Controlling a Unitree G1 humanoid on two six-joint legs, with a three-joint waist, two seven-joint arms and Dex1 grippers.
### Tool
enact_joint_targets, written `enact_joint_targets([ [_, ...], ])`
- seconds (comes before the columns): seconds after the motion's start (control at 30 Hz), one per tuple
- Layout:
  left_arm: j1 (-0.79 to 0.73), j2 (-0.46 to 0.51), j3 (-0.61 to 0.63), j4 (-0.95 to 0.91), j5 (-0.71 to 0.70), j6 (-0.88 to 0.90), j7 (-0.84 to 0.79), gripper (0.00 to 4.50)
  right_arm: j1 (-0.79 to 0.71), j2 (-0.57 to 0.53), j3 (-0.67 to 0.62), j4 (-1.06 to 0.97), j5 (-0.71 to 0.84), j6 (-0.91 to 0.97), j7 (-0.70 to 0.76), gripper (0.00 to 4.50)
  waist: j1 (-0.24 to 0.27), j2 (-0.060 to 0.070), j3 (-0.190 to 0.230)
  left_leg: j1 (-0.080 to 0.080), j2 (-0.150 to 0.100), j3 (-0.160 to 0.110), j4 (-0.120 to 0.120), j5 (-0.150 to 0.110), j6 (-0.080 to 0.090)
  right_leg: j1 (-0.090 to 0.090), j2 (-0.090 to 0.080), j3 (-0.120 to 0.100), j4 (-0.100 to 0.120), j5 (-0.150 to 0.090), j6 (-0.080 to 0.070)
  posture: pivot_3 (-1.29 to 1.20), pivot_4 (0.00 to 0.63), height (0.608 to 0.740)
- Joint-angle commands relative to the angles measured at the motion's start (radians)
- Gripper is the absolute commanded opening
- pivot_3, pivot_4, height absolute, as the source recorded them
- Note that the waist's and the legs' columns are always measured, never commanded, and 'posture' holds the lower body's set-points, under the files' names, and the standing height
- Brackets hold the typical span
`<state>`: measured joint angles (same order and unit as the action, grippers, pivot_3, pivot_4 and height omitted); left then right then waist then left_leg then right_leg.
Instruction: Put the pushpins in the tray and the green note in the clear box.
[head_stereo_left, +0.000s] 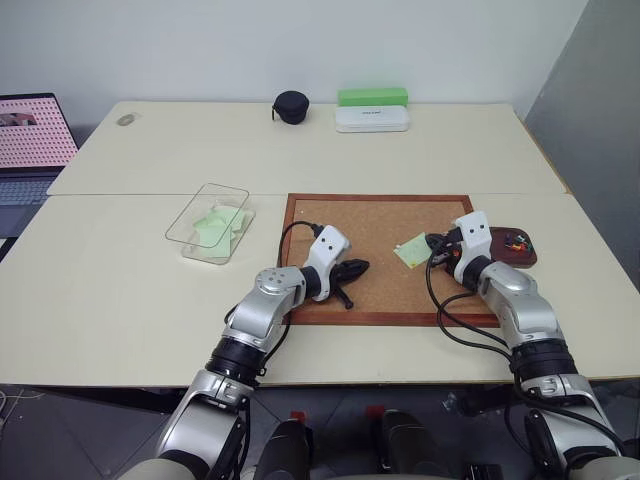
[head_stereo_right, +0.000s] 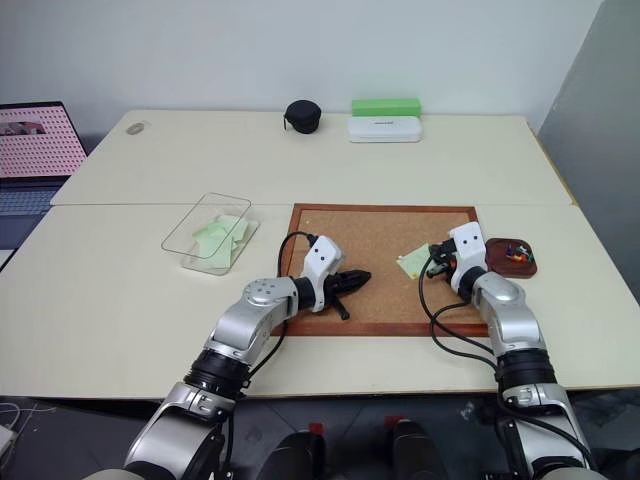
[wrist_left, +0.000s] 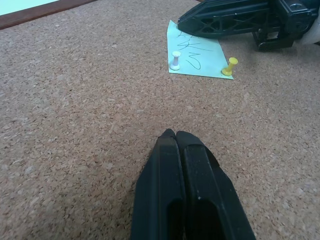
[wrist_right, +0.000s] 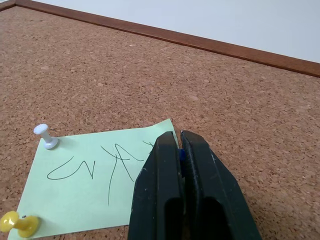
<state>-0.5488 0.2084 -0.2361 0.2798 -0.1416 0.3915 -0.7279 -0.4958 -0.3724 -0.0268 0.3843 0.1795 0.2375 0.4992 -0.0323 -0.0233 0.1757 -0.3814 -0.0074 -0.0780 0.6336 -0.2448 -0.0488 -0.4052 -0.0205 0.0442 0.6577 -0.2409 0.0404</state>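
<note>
While its two black fingers are pressed together on something small and blue at one corner of the pale-green square paper note (wrist_right: 95, 187), the right gripper (wrist_right: 179, 142) sits low over the large wood-framed corkboard (head_stereo_left: 375, 225), near the board's right edge. What the blue thing is cannot be told. The note lies flat on the cork, marked with a black scribble, with a white pushpin (wrist_right: 46, 137) stuck in one corner and a yellow pushpin (wrist_right: 19, 223) in another. The left gripper (wrist_left: 175, 136), its fingers closed on nothing, rests just over bare cork toward the board's left side, well apart from the note. Just off the board's right edge sits the small shallow reddish-brown tray (head_stereo_left: 512, 247), with several coloured pins already in it. The shallow transparent plastic box (head_stereo_left: 210, 222) stands on the cream table (head_stereo_left: 120, 290) left of the board, with pale-green paper inside. At the table's far edge are a black round pouch (head_stereo_left: 291, 106), a white oblong case (head_stereo_left: 372, 119) and a bright green oblong box (head_stereo_left: 372, 96).
</note>
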Motion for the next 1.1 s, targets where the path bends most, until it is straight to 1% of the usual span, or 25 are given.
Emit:
enact_joint_targets([
  [0.03,0.019,0.0,-0.018,-0.004,0.011,0.047,-0.001,0.0,0.012,-0.003,-0.014,-0.084,0.013,-0.024,0.023,0.02,0.0,0.0,0.0,0.0,0.0,0.0,0.0,0.0,0.0,0.0,0.0,0.0,0.0,0.0,0.0,0.0,0.15,0.74],
  [0.27,0.022,0.006,-0.04,-0.007,0.022,0.102,-0.016,0.0,0.033,-0.016,-0.028,-0.152,0.021,-0.046,0.025,0.02,0.0,0.0,0.0,0.0,0.0,0.0,0.0,0.0,0.0,0.0,0.0,0.0,0.0,0.0,0.0,0.0,0.15,0.74],
  [0.73,0.035,0.012,-0.059,-0.002,0.036,0.112,-0.011,0.0,0.073,-0.025,-0.073,-0.312,0.057,0.018,-0.011,0.02,0.001,0.0,-0.001,0.0,0.0,0.0,0.0,0.0,0.0,0.0,0.0,0.0,0.0,-0.001,0.002,0.0,0.15,0.74],
  [0.8,0.037,0.013,-0.06,-0.004,0.037,0.112,-0.011,0.0,0.082,-0.033,-0.092,-0.327,0.046,0.028,-0.04,0.02,0.001,0.001,-0.001,0.0,0.0,0.0,0.0,0.0,0.0,0.0,0.0,0.0,0.0,-0.001,0.002,0.0,0.15,0.74],
  [1.0,0.041,0.013,-0.06,-0.01,0.037,0.114,-0.01,0.0,0.103,-0.076,-0.178,-0.305,-0.05,0.094,-0.24,0.02,0.001,0.001,-0.001,0.0,0.0,0.0,0.0,0.0,0.0,0.0,0.0,0.0,0.0,-0.001,0.002,0.0,0.15,0.74],
  [1.1,0.042,0.012,-0.061,-0.007,0.038,0.112,-0.01,0.0,0.12,-0.094,-0.223,-0.289,-0.058,0.115,-0.28,0.02,0.002,0.001,-0.001,0.0,0.0,0.0,0.0,0.0,0.0,0.0,0.0,0.0,0.0,-0.001,0.002,0.0,0.15,0.74],
])
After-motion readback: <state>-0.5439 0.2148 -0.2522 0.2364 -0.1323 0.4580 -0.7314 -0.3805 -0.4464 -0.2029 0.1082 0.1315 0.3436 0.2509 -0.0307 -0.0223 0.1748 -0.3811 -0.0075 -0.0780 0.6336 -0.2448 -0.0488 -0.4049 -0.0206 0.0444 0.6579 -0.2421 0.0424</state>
